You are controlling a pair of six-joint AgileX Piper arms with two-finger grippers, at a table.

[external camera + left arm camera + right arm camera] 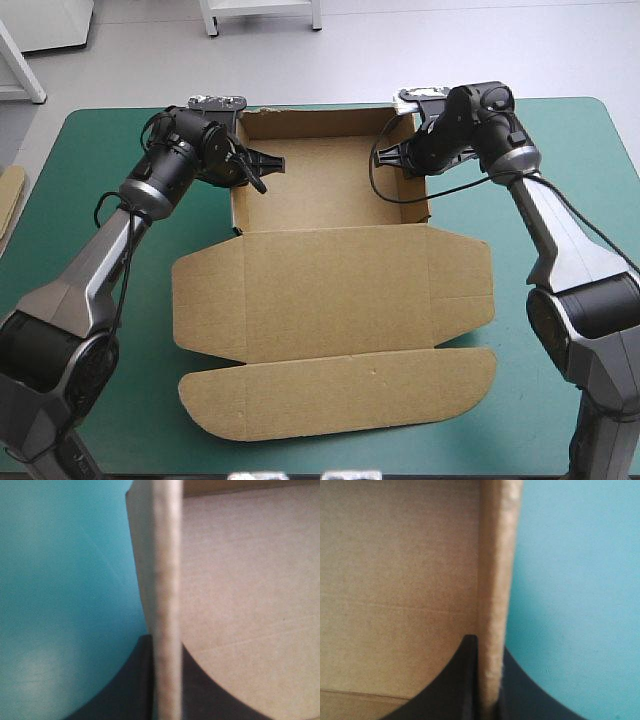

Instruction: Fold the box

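The brown box (330, 290) stands as an open tray at the back of the table, its lid lying flat toward the front with a rounded flap (340, 390) at the near end. My left gripper (243, 165) is shut on the box's left wall, one black finger inside and one outside. In the left wrist view that wall's edge (166, 580) runs straight between the fingers of the left gripper (166, 685). My right gripper (410, 155) is shut on the right wall near the back corner. The right wall's edge (497, 555) sits pinched in the right gripper (490, 680).
The teal-green cover (560, 150) lies bare to both sides of the box. An edge of more brown board (10, 200) shows at the table's left edge.
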